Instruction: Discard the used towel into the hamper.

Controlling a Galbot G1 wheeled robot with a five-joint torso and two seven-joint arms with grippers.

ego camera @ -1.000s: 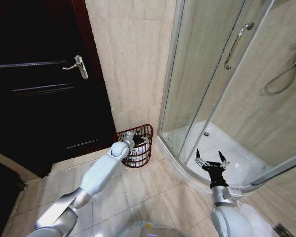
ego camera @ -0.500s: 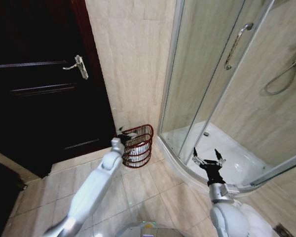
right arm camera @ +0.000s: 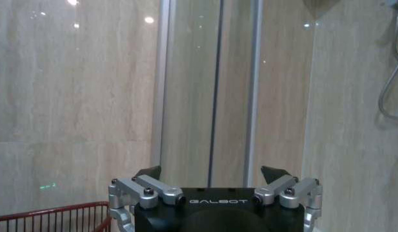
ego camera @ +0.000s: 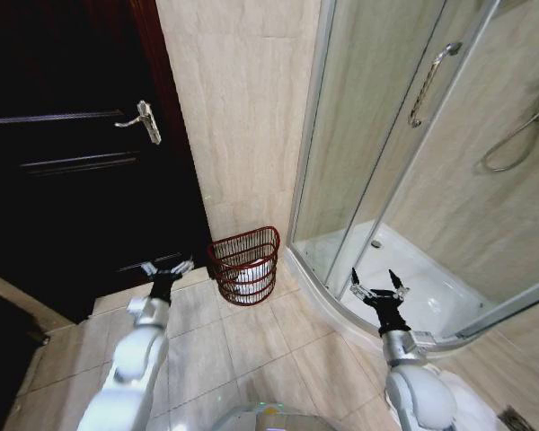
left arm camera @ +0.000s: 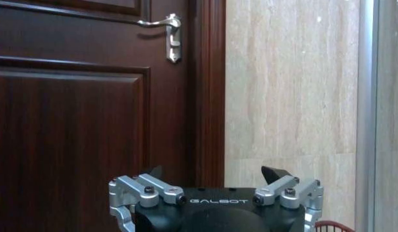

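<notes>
- Head view: small round dark reddish-brown wire hamper (ego camera: 245, 265) stands on the beige tiled floor (ego camera: 251, 350) at the foot of the tiled wall (ego camera: 242, 108), between the dark wooden door (ego camera: 72, 180) and the glass shower enclosure (ego camera: 404, 162).
- White towel (ego camera: 249, 275) lies inside the hamper, low down, seen through the wires.
- Left gripper (ego camera: 166, 268) hangs empty beside the hamper's door side, fingers spread; it has drawn back from the rim, where it was a second ago.
- Left wrist view adds the silver door handle (left arm camera: 168, 35); hamper rim just peeks at the frame edge.
- Right gripper (ego camera: 378, 292) waits, fingers spread and empty, before the shower tray.
- Right wrist view shows hamper rim (right arm camera: 53, 218) and a shower hose (right arm camera: 393, 72).
</notes>
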